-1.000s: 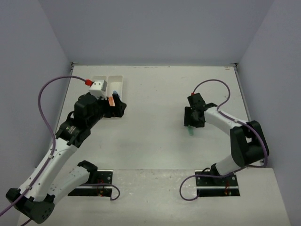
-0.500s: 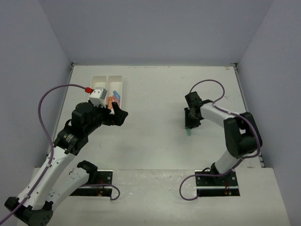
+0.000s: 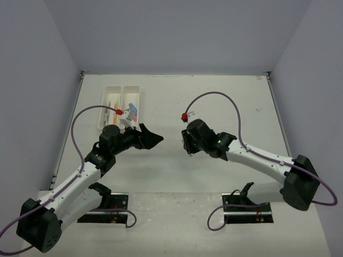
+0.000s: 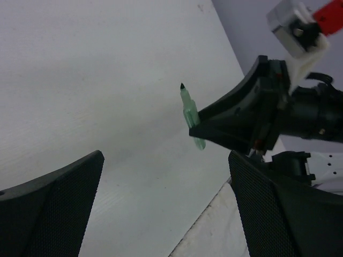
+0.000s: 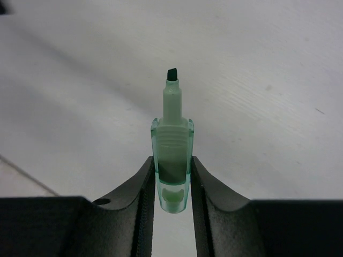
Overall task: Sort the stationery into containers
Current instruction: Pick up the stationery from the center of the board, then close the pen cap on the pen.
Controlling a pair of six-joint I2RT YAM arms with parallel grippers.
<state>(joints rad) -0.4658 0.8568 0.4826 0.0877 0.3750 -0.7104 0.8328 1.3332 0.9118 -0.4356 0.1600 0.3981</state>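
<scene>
1. The right gripper (image 5: 171, 163) is clamped on the lower barrel of the green marker (image 5: 172, 136). The marker sticks out ahead of the fingers, and its dark chisel tip is uncapped and leading.
2. From above, this gripper hangs over the middle of the bench (image 3: 225, 101). The marker appears to be lifted clear of the surface.
3. The left gripper (image 3: 153, 138) has its jaws spread wide and carries nothing. It points toward the right gripper, near it but not touching, and its own camera looks straight at the marker.
4. The two white trays (image 3: 113, 88) sit joined side by side at the far left of the bench, beyond the left arm and well apart from the marker.
   - The left tray holds thin pens (image 3: 109, 107).
   - The right tray holds pink and blue pieces (image 3: 131, 108). The left arm's cable partly hides them.
5. Step in hand, as a judgement: the marker has been picked up and is in transit toward the trays. The two grippers face each other, which suggests a hand-over to the left arm.
6. The next move calls for:
   - bringing the free part of the barrel between the open left jaws;
   - closing those jaws before the right fingers let go;
   - keeping the bare tip off the bench.
</scene>
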